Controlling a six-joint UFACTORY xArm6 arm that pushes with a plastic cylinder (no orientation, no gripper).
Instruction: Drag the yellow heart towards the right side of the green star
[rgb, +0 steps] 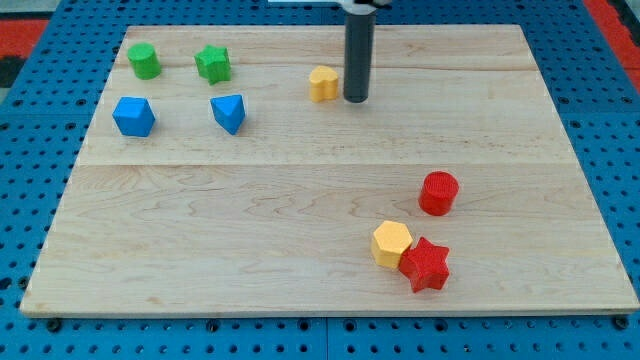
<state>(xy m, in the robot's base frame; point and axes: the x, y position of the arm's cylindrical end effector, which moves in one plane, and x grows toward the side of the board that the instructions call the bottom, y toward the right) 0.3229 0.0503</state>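
My tip (356, 99): bare rod, no claw, grasps nothing; just right of yellow heart (323, 84). Green star (213, 64) farther left; bare board (300, 200) between.

We see a pale wooden board (300, 220) with light grain on a blue pegboard surface (610, 120). The heart (323, 84) and the hexagon (391, 243) are yellow; the star (213, 63) and cylinder (144, 61) are green. Two angular blocks (133, 116) (229, 112) are blue. A second cylinder (438, 193) and star (426, 264) are red. Our rod (357, 55) is dark grey.
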